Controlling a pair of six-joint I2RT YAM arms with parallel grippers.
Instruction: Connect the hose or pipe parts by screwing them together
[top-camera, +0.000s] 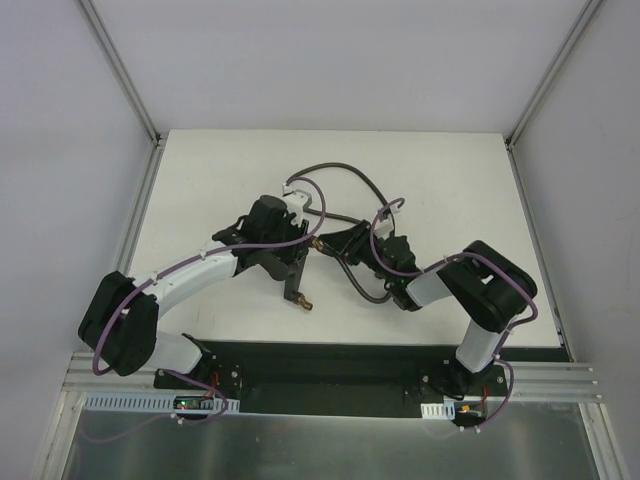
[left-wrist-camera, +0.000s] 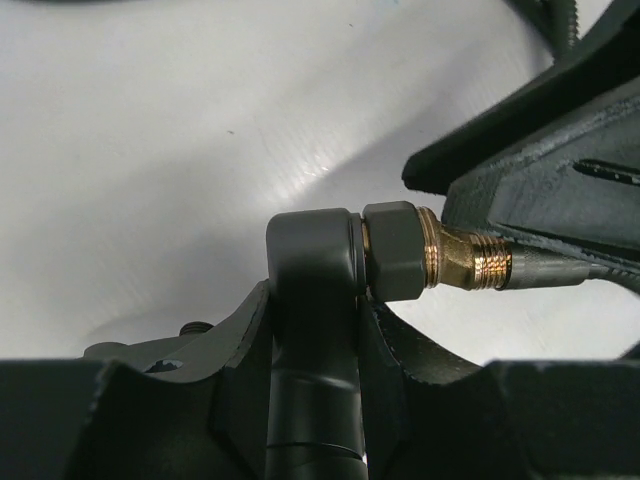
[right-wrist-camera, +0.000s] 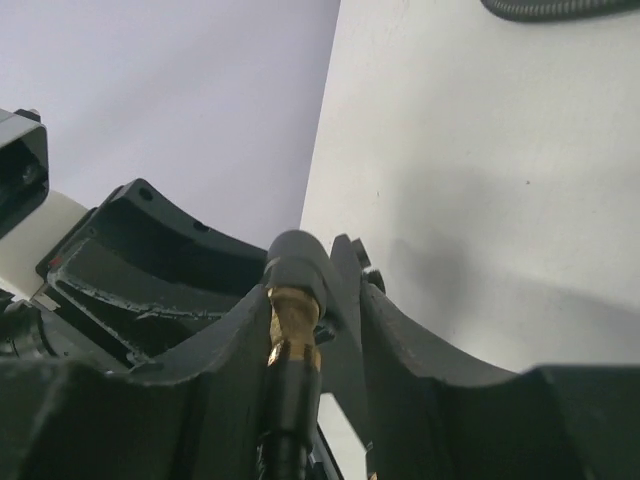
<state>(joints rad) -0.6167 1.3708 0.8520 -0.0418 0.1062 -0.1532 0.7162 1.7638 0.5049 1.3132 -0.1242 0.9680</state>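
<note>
Top view: left fingers (top-camera: 290, 268) clamp the black T-fitting (top-camera: 301, 297) above mid surface (top-camera: 450, 180). Right fingers (top-camera: 343, 240) meet it, hose (top-camera: 352, 173) looping behind. Left wrist: T-fitting (left-wrist-camera: 312, 260) held tight, brass connector (left-wrist-camera: 465, 258) seated at its side port. Right wrist: right fingers (right-wrist-camera: 400, 370) flank the connector (right-wrist-camera: 292, 325); gripping or loose, cannot tell.

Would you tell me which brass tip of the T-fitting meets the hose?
The upper brass tip in the top view meets the hose; the lower brass tip sticks out bare.
</note>
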